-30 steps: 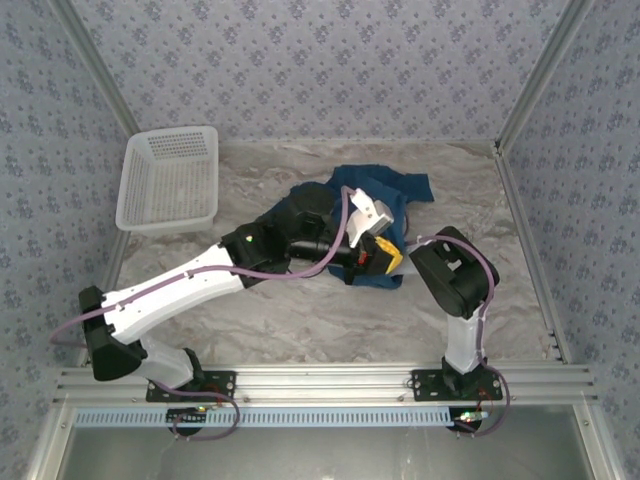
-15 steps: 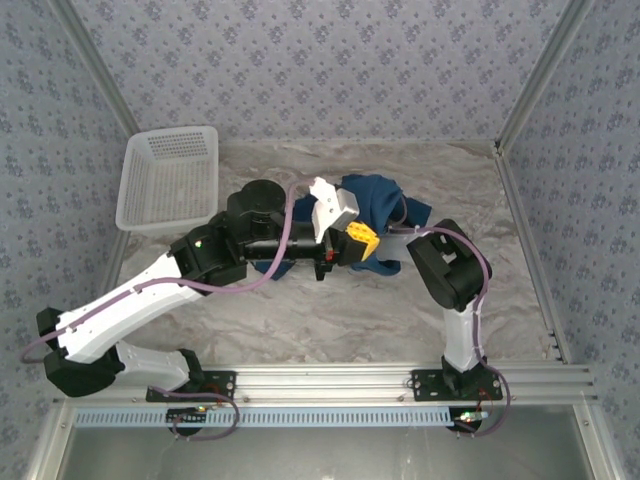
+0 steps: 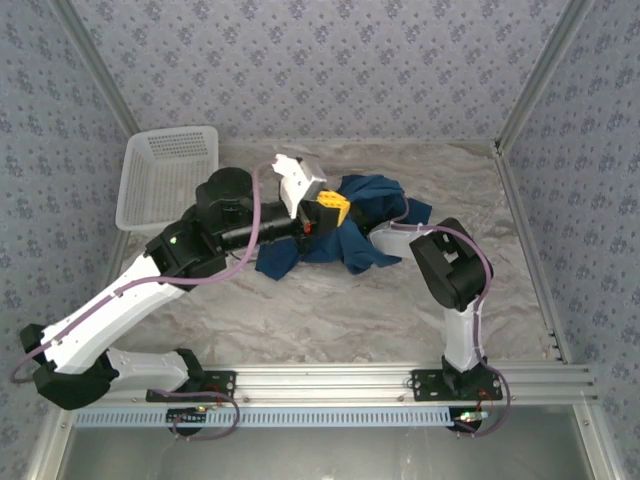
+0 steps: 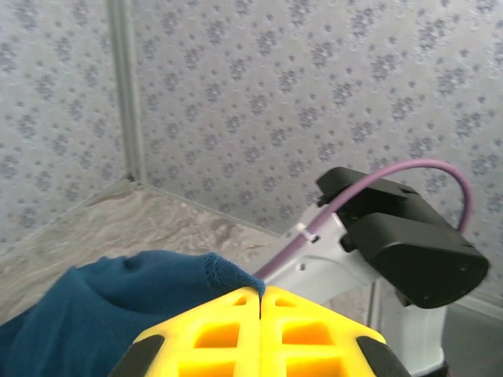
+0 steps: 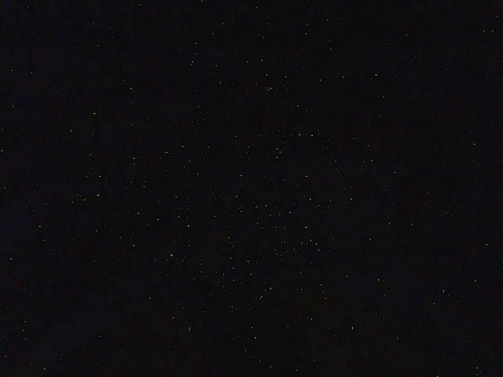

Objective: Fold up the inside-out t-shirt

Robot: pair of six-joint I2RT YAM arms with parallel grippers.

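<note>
The dark navy inside-out t-shirt lies bunched on the marble table, a little behind its middle. My left gripper is raised over it, its yellow fingers pressed together on a hemmed edge of the cloth. The left wrist view shows that blue edge pinched at the tips of the left gripper. My right arm reaches left into the shirt's right side, where folds cover its gripper. The right wrist view is black, so I cannot make out those jaws.
A white lattice basket stands at the back left, close to the left arm's wrist. Patterned walls enclose the table on three sides. Bare marble lies in front of the shirt.
My left gripper has travelled left and toward the back wall with the cloth in it, dragging part of the shirt leftward. The right arm has barely shifted.
</note>
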